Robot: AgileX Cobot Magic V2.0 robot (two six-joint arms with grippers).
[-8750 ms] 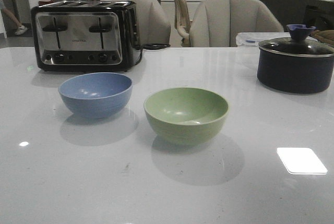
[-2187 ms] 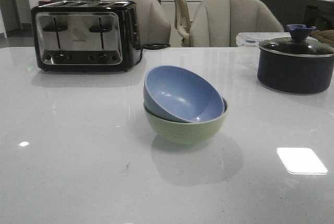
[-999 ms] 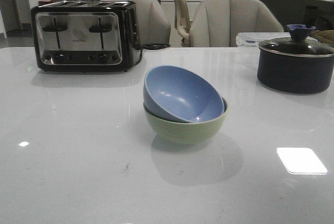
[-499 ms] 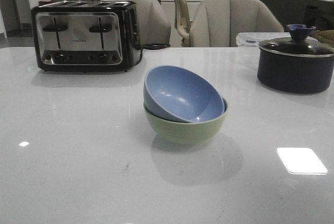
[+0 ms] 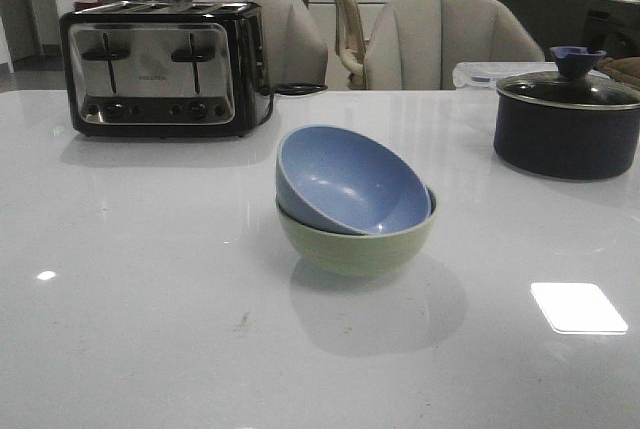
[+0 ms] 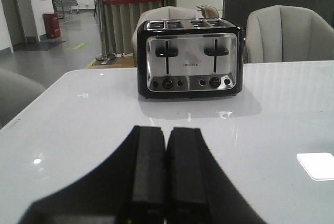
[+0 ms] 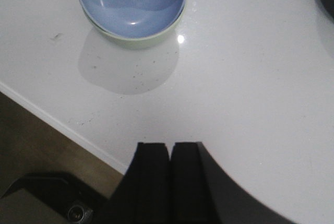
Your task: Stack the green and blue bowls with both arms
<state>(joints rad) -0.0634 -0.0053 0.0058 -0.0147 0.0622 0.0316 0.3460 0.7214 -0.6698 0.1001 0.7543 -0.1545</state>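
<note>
We found the blue bowl (image 5: pixel 350 181) nested, tilted, inside the green bowl (image 5: pixel 355 241) at frame centre. The left gripper (image 6: pixel 166 169) and right gripper (image 7: pixel 170 174) had jaws pressed together, holding nothing. We judged stacking essentially complete.

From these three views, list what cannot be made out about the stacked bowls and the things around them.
- Inside of the pale sage green bowl: all views, covered by the tilted dusty blue bowl nested in it.
- How the blue bowl seats: contact hidden below the green rim.
- Dark lidded pot: right side cut by the front view's edge; only a sliver shows in the right wrist view.
- Chrome four-slot toaster: maker's name too small to read.
- Back of the toaster: faces away.
</note>
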